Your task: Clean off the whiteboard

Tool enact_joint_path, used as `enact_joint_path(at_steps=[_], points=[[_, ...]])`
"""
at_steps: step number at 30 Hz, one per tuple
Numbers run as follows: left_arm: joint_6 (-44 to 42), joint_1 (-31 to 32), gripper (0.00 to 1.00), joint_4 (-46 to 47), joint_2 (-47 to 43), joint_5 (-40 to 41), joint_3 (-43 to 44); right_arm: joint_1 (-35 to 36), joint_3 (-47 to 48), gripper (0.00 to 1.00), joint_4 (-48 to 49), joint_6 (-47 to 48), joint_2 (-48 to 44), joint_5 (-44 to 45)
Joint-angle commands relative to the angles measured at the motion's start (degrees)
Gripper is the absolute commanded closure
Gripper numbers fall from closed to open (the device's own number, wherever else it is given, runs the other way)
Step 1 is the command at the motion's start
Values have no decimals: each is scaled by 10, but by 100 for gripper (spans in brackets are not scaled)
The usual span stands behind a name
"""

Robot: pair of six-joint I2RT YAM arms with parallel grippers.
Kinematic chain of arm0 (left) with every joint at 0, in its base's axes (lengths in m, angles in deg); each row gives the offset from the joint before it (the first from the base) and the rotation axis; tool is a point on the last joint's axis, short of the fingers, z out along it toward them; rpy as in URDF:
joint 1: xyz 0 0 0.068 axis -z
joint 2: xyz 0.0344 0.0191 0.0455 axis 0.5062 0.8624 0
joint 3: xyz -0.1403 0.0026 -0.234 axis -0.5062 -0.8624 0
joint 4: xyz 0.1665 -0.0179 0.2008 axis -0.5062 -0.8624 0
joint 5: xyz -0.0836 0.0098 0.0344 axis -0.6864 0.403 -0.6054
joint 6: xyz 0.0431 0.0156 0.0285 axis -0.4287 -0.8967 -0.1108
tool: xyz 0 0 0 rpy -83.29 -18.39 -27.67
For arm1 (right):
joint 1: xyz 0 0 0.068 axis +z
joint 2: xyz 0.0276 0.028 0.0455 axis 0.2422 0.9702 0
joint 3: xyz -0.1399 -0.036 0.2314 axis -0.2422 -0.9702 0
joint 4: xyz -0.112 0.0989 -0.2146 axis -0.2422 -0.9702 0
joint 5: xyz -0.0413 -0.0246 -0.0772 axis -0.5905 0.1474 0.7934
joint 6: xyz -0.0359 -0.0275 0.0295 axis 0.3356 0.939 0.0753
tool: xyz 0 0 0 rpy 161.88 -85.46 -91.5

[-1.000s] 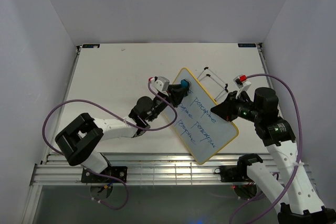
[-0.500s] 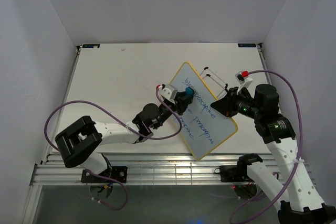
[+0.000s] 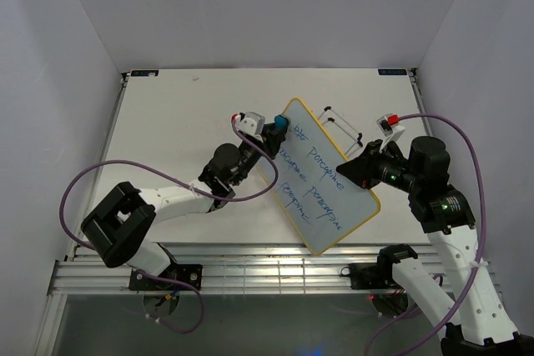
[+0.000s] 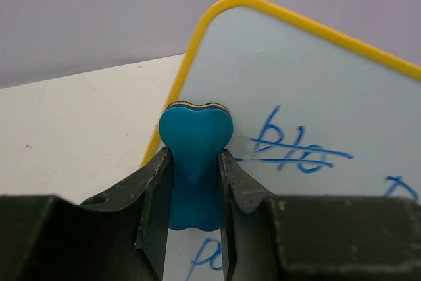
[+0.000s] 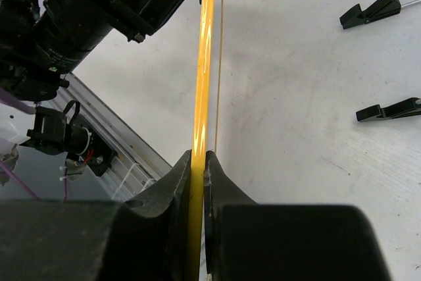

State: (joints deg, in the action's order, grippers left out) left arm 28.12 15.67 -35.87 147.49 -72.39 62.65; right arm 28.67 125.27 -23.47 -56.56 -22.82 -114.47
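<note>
The whiteboard, white with a yellow frame and blue handwritten lines, is held tilted above the table. My right gripper is shut on its right edge; the right wrist view shows the yellow frame pinched between the jaws. My left gripper is shut on the small blue eraser, which presses against the board's upper left corner. In the left wrist view the eraser sits by the yellow frame, just left of a smeared blue word.
The board's black wire feet lie on the white table behind the board, also seen in the right wrist view. An aluminium rail runs along the table's near edge.
My left gripper with the eraser moved a short way across the board's upper left part to its top left corner. The board and right gripper barely moved.
</note>
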Motion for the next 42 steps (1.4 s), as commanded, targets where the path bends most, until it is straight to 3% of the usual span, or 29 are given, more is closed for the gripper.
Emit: enact_joint_path(at_steps=[1,8,11,20,24,34,42], points=[[-22,37,100,-12,-6,-33,40,6,43,92,67,-16,-11,-87],[-28,108,100,-25,14,-53,81,6,46,92,81,-23,-3,-100],[-20,110,100,-27,20,-33,80,6,51,92,78,-24,-5,-104],[16,-9,100,-30,-10,-25,15,6,72,92,65,-27,-18,-118],[5,-18,100,-54,-7,-53,29,6,57,92,98,-48,-23,-141],[-48,87,100,-146,16,-77,122,6,36,92,113,-52,-20,-147],[-43,73,100,-184,31,-66,154,6,47,92,78,-25,-25,-147]])
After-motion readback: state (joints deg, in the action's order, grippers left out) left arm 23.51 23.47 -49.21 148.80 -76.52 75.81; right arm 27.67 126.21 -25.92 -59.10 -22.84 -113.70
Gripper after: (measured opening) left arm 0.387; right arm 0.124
